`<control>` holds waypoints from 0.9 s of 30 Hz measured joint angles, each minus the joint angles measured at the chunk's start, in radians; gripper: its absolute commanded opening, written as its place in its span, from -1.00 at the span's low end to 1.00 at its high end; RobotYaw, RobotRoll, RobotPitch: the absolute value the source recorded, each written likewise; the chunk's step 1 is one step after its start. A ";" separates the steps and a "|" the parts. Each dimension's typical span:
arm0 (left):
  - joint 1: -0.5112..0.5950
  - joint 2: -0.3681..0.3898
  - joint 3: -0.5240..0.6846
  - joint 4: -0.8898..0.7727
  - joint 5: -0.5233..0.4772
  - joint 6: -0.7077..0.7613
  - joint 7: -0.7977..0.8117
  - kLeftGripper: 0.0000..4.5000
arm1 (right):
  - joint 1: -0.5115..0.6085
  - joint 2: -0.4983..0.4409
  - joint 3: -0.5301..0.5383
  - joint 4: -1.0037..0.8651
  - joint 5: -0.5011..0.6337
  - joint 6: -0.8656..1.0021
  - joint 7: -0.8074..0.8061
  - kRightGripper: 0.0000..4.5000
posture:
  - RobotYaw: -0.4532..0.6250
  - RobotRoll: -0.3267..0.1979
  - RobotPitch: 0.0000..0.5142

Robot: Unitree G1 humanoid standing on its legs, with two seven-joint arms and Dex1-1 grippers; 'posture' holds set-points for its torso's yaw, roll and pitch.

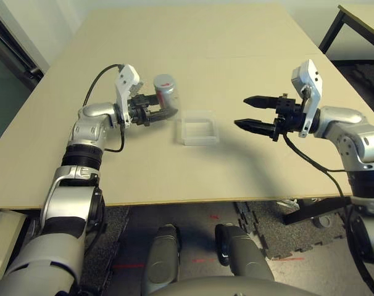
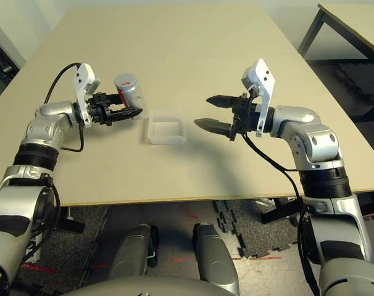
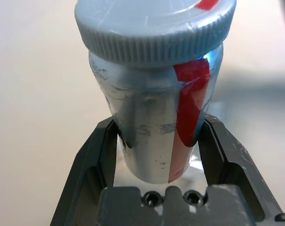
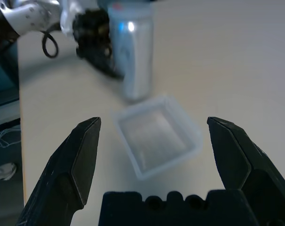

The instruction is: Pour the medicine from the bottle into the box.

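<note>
Well, nearest first, table: pale and smooth, a flat base for the box.

Box: at twelve o'clock from my body, flat on the table, a shallow square tray of clear plastic, rounded at the corners. Its open face is upward and it sits between my two claws, I judge so that either can reach it and whatever drops stays inside the low walls.

Right claw: at two o'clock from the box, black fingers spread wide with nothing between them. It seems placed to come across and work the cap.

Left claw: at ten o'clock from the box, closed around the bottle, a black finger on each side of the round body below the cap. That grip leaves the top free, which suits unscrewing.

Bottle: at about eleven o'clock from the box, just beside it, roughly upright in my left claw. Shiny silver cylinder, scuffed, with a glossy red stripe. I cannot tell if its base touches the table.

Cap: on the bottle, round and grey, ridged for grip, marked red on top. Pouring needs it off first; the slick metal could turn with it.
</note>
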 measured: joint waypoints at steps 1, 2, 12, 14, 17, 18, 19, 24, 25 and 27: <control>0.002 0.002 -0.009 -0.016 0.000 0.013 -0.012 0.22 | -0.011 0.010 0.004 0.001 0.000 0.002 -0.001 1.00 | -0.08 0.25 -0.52; 0.005 0.002 -0.015 -0.031 -0.001 0.022 -0.020 0.22 | -0.020 0.019 0.009 0.002 0.000 0.004 -0.001 1.00 | -0.08 0.25 -0.52; 0.019 -0.035 -0.092 -0.088 0.001 0.002 -0.062 0.22 | -0.101 0.142 0.044 0.008 0.014 0.032 -0.026 1.00 | -0.08 0.25 -0.53; 0.019 -0.037 -0.093 -0.093 0.002 -0.019 -0.065 0.22 | -0.109 0.150 0.052 0.008 0.015 0.035 -0.025 1.00 | -0.08 0.25 -0.53; 0.019 -0.042 -0.104 -0.093 0.007 -0.054 -0.066 0.22 | -0.115 0.153 0.055 0.008 0.015 0.035 -0.019 1.00 | -0.07 0.25 -0.54; 0.019 -0.043 -0.111 -0.093 0.009 -0.066 -0.066 0.22 | -0.117 0.155 0.058 0.008 0.015 0.035 -0.018 1.00 | -0.07 0.25 -0.54; 0.019 -0.045 -0.116 -0.093 0.013 -0.076 -0.066 0.22 | -0.117 0.160 0.061 0.008 0.015 0.036 -0.016 1.00 | -0.07 0.25 -0.54; 0.018 -0.062 -0.130 -0.091 0.019 -0.089 -0.066 0.22 | -0.118 0.175 0.084 0.008 0.012 0.039 -0.013 1.00 | -0.07 0.25 -0.55; 0.017 -0.063 -0.131 -0.091 0.019 -0.089 -0.066 0.22 | -0.119 0.176 0.091 0.009 0.010 0.039 -0.012 1.00 | -0.07 0.25 -0.55; 0.014 -0.069 -0.131 -0.091 0.019 -0.090 -0.066 0.22 | -0.119 0.179 0.095 0.010 0.007 0.038 -0.011 1.00 | -0.06 0.25 -0.55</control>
